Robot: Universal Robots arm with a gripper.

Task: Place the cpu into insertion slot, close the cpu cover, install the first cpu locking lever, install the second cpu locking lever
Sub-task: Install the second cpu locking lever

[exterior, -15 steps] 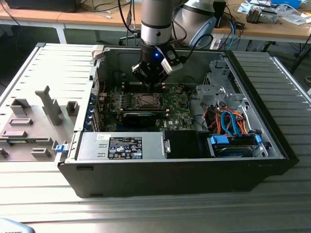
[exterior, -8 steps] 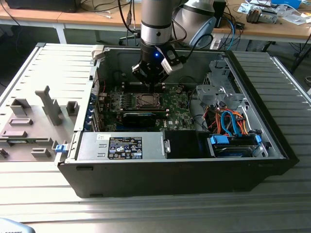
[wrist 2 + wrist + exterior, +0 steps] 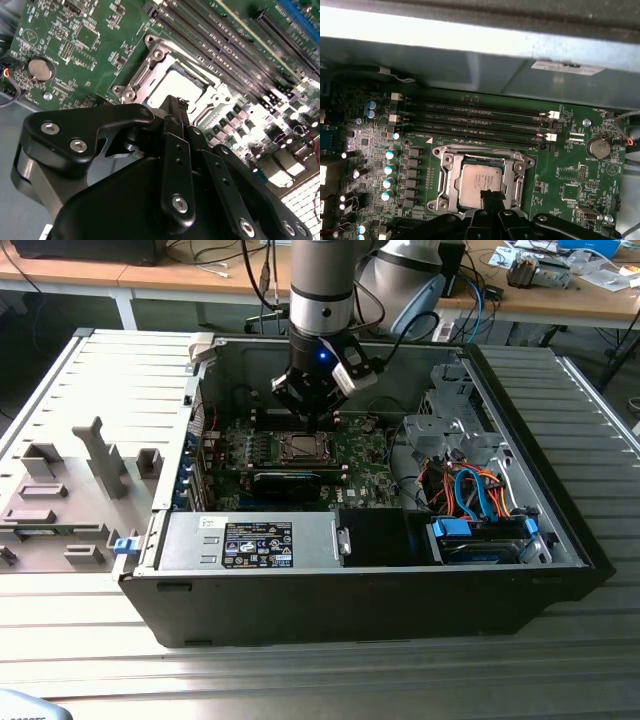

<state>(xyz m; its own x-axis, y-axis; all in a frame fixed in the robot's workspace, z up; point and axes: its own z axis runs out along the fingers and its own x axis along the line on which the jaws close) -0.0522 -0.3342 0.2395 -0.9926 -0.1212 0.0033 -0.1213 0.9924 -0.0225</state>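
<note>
open pc case (image 3: 560, 540) fills mid frame of the exterior view on the slatted bench (image 3: 300, 680), green motherboard (image 3: 360, 465) on its floor. arm comes down from the top centre, gripper (image 3: 312, 412) hanging just above the insertion slot (image 3: 300, 447) at frame centre. in the first wrist view the cpu (image 3: 481, 184) already sits in the slot, lower centre of frame, silver top showing through the window of the cpu cover (image 3: 516, 175), which looks laid down flat over it. fingers (image 3: 487, 196) are pressed together to one narrow tip, pinching nothing, tip right over the cpu edge nearest the gripper. second wrist view agrees, tip at frame centre. can't tell if the locking levers are latched
</note>
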